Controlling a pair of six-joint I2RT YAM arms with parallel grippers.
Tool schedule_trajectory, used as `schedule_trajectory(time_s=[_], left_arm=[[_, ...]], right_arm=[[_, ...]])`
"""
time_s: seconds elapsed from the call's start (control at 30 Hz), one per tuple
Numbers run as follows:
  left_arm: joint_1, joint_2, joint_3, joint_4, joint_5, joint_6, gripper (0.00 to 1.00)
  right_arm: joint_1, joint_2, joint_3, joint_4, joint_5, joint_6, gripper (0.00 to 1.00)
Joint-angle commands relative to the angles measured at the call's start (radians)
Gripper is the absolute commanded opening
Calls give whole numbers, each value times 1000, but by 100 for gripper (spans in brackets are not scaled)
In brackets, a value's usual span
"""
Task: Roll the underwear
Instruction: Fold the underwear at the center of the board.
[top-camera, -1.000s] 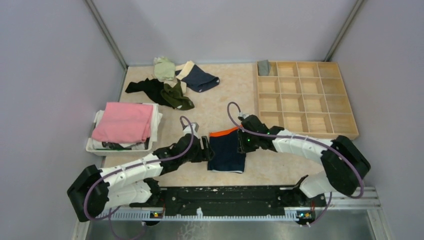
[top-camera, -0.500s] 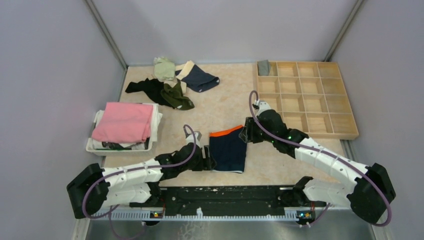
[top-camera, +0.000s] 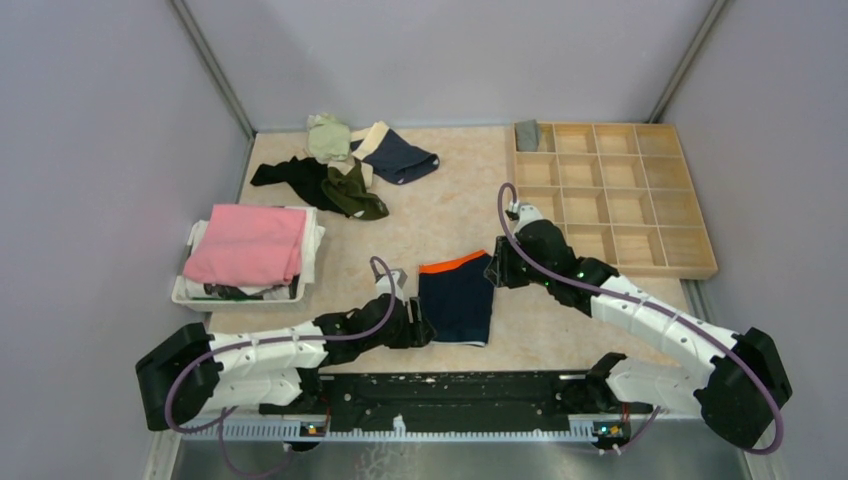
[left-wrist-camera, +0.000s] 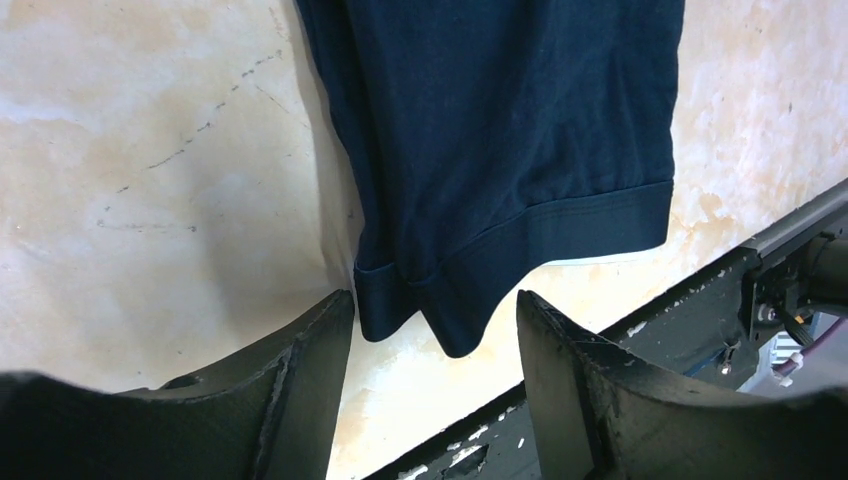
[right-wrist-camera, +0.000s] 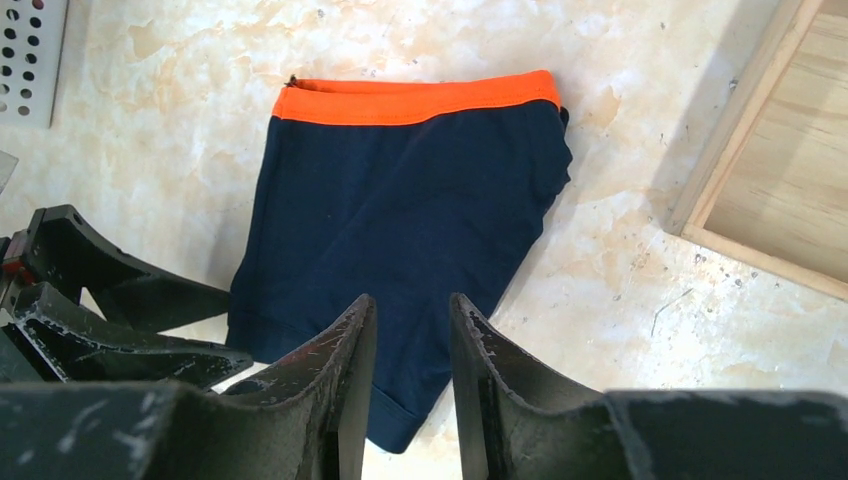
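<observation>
Right gripper (top-camera: 493, 268) withdrawn, underwear (right-wrist-camera: 400, 200) waistband — right-wrist view

I see soft, matt knit cloth on the navy boxer briefs (right-wrist-camera: 400, 220). The tabletop (left-wrist-camera: 150, 180) looks smooth, mottled beige, faintly scuffed. The compartment tray (right-wrist-camera: 790, 190) is pale bare wood. The left gripper (left-wrist-camera: 435, 300) has matt black plastic fingers (left-wrist-camera: 590, 380), scratched.

Folded pink cloth (top-camera: 248, 243) piled on a white perforated basket (top-camera: 185, 292) at the left of a beige marbled table (top-camera: 450, 215). On the right, toward the far corner, a wooden tray (top-camera: 620, 268) of square compartments. Behind, plain grey walls (top-camera: 450, 60); along the near edge, a black rail (top-camera: 450, 385).
</observation>
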Motion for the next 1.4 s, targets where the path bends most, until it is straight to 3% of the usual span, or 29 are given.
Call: schedule_trajectory(time_s=[0.0, 0.37, 0.53, 0.63, 0.73, 0.87, 0.97, 1.1, 1.37], left_arm=[[-17, -11, -54, -8, 3, -44, 67], [-18, 6, -65, 26, -24, -40, 50], [-18, -12, -83, 62, -36, -38, 41], [-17, -22, -88, 65, -43, -36, 36], [-18, -29, -97, 80, -43, -30, 28], [-18, -20, -102, 100, -40, -18, 12], [-17, -12, -105, 120, -40, -13, 11], [-18, -5, -112, 147, -39, -8, 1], [-18, -3, -113, 163, -48, 1, 0]], right_arm=[[-10, -13, 33, 10, 0, -4, 31], [-10, 15, 25, 28, -56, -6, 29], [-18, 25, 16, 44, -95, 13, 56], [-23, 18, 25, 44, -80, 17, 61], [-23, 36, 60, 24, -75, 21, 60], [-21, 80, 102, 21, -114, 58, 47], [38, 148, 162, -3, -78, 97, 43], [159, 306, 347, -103, 35, 105, 43], [220, 653, 688, -284, 77, 114, 49]])
